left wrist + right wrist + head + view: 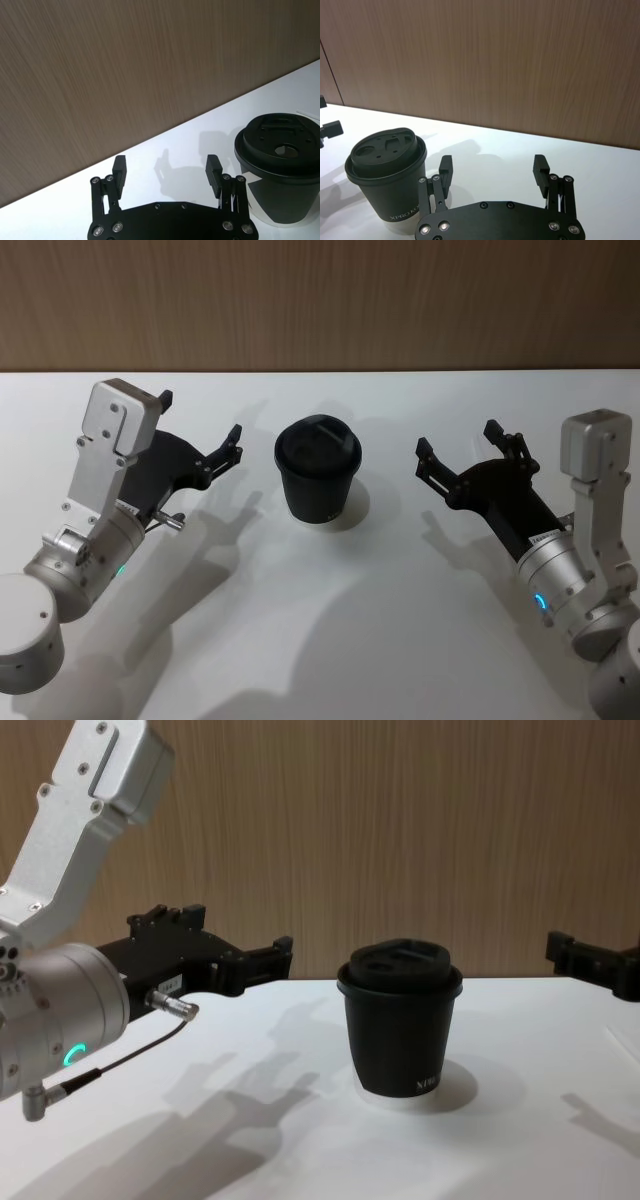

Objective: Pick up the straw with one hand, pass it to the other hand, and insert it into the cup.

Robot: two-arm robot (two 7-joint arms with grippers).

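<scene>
Paper cup (318,472), black with its sip lid (318,445) fitted, is seen upright near the middle of the white table (330,640). At 9 o'clock from it in the head view, the left gripper (200,418) is held above the table, its fingers spread wide with nothing between them. At 3 o'clock, the right gripper (458,438) is likewise held with fingers parted and empty. Both are kept apart from the cup. At 12 o'clock, a wood-panelled wall (320,300) is seen beyond the table's far edge.
</scene>
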